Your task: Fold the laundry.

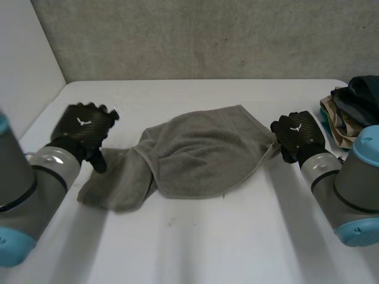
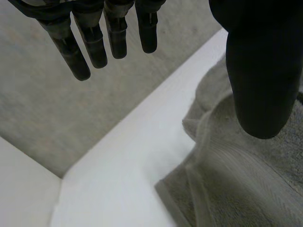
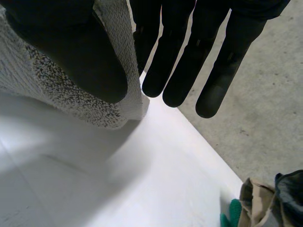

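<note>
left hand straight-fingered at end of grey towel, right hand pinching far corner, clothes pile nearby

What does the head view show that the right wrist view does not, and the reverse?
Head view adds: the left hand, open at the towel's left end, and the whole towel. Right wrist view adds: the right hand's thumb pinching the towel's corner against its fingers. Shared: towel, right hand, table, clothes pile.
</note>
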{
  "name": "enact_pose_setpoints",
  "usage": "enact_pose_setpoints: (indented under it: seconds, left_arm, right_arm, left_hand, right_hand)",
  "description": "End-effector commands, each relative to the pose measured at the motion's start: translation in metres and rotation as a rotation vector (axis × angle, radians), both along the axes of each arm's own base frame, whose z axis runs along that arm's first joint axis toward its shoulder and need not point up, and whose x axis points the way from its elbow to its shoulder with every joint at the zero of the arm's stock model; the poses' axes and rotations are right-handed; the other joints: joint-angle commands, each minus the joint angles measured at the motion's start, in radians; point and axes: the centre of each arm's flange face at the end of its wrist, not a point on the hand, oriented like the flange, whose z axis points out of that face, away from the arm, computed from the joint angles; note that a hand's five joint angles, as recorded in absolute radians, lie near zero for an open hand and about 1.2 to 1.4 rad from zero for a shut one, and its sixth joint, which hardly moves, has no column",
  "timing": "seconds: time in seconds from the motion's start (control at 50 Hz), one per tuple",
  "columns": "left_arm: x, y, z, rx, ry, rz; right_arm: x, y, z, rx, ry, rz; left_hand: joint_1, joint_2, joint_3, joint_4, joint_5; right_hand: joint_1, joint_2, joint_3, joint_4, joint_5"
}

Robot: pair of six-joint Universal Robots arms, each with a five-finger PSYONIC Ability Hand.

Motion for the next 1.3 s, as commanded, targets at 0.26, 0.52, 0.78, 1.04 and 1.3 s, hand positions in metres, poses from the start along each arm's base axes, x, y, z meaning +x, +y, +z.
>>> enact_pose_setpoints:
  seconds: [0.26, 0.52, 0.78, 1.04, 1.3]
  left_arm:
    - [-0.017, -0.068, -0.072, 0.158, 0.057, -0.199]
    - [-0.025, -0.090, -0.095, 0.197, 0.034, -0.185]
    - [0.013, -0.042, 0.076, -0.234, 0.063, -0.032]
    - [0.036, -0.019, 0.084, -0.237, -0.204, 0.001]
    - [0.010, -0.123, 0.016, -0.314, -0.247, 0.012]
  right_arm:
    - [-0.001, 0.005, 0.002, 0.021, 0.012, 0.001]
    - [-0.004, 0.005, 0.017, 0.015, 0.015, -0.014]
    - [-0.038, 0.024, 0.188, -0.238, -0.011, -0.144]
    - [-0.053, 0.021, 0.219, -0.177, 0.204, -0.244]
    - [-0.019, -0.054, 0.130, -0.095, 0.206, -0.251]
  left_hand:
    - [0.114, 0.108, 0.112, 0.114, 0.122]
    - [1.115, 1.109, 1.113, 1.115, 1.123]
    - [1.115, 1.109, 1.113, 1.115, 1.123]
    - [1.115, 1.109, 1.113, 1.115, 1.123]
    - [1.115, 1.109, 1.113, 1.115, 1.123]
  right_hand:
    - [0.273, 0.221, 0.205, 0.196, 0.243]
    - [0.273, 0.221, 0.205, 0.196, 0.243]
    - [0.273, 0.221, 0.205, 0.196, 0.243]
    - [0.273, 0.221, 0.205, 0.196, 0.243]
    - [0.273, 0.221, 0.205, 0.196, 0.243]
